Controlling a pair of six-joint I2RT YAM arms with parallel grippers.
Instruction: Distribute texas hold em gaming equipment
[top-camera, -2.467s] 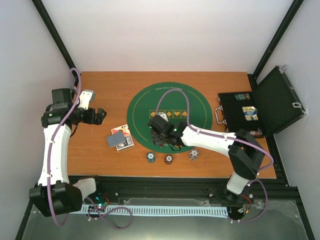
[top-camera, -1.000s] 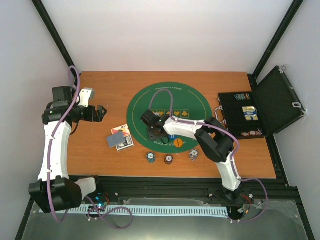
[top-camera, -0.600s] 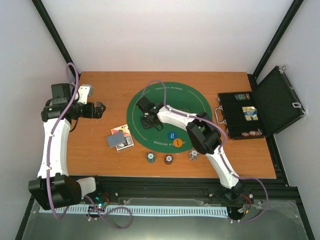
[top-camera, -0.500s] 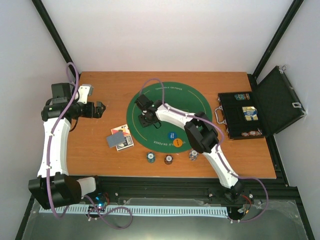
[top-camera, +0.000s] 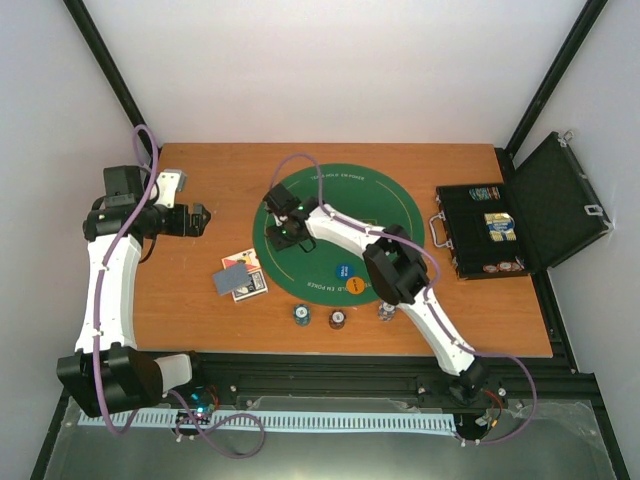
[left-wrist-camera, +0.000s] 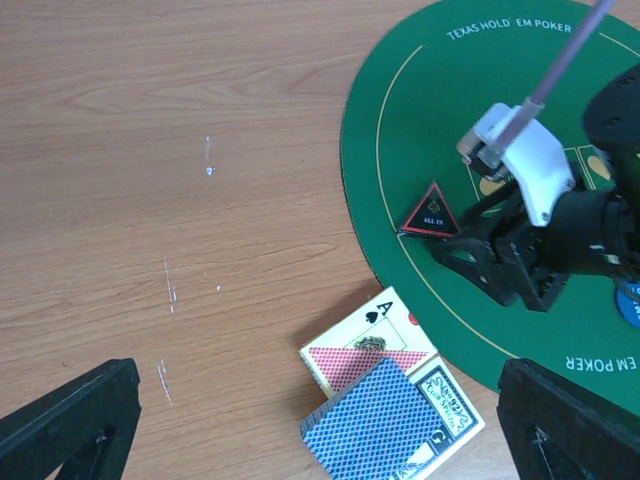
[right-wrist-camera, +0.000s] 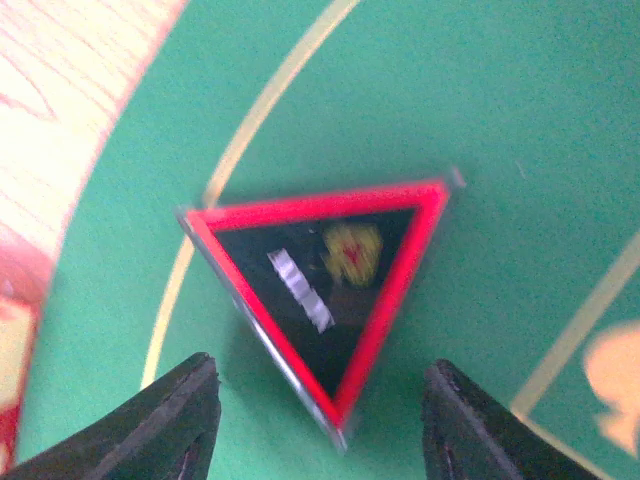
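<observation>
A red-black triangular marker (right-wrist-camera: 330, 285) lies flat on the green mat (right-wrist-camera: 480, 120), near its yellow ring. My right gripper (right-wrist-camera: 320, 370) stands open just behind it, one finger to each side, both clear of its edges. From the left wrist the marker (left-wrist-camera: 432, 212) shows on the mat's left part with the right gripper (left-wrist-camera: 500, 265) beside it. A blue-backed card deck (left-wrist-camera: 375, 425) leans on a card box (left-wrist-camera: 375, 345) on the wood. My left gripper (top-camera: 197, 220) hovers wide open over bare wood at the left, holding nothing.
Three chip stacks (top-camera: 338, 319) sit in a row on the wood at the mat's near edge. A blue disc (top-camera: 343, 270) and an orange disc (top-camera: 352, 285) lie on the mat. The open black case (top-camera: 490, 230) stands at the right.
My right arm swung from the mat's near middle to its far left, carrying the marker. Its jaws then widened and the marker now lies free. The left arm has barely moved.
</observation>
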